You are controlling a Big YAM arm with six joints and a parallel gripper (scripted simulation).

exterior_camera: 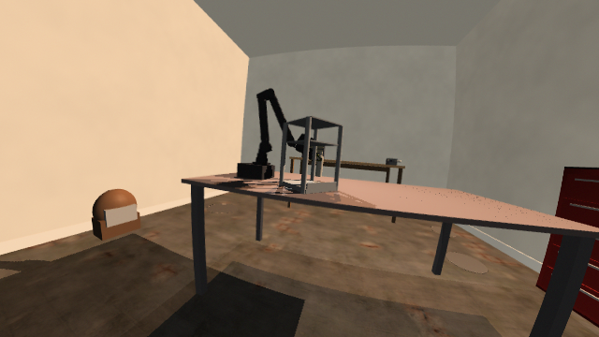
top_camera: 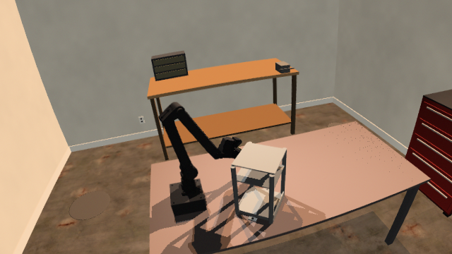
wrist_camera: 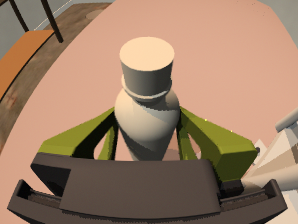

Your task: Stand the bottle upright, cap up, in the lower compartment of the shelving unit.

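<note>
Clamped between the green fingers of the gripper (wrist_camera: 148, 145), the bottle (wrist_camera: 147, 96) is seen at the centre of the wrist view, cap uppermost, held above the table (top_camera: 353, 159). Grasping appears done; insertion into the lower compartment remains. The shelving unit (top_camera: 260, 156) is seen at centre of the top view, its corner posts judged the obstruction.

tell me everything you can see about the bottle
The bottle is pale beige and matte, with a rounded body narrowing to a neck under a wide, flat-topped cylindrical cap. The gripper is shut on it, its olive-green fingers pressing the body from both sides. In the wrist view it is above the pink table, beside the shelving unit, not yet in the lower compartment. Its base is hidden.
</note>
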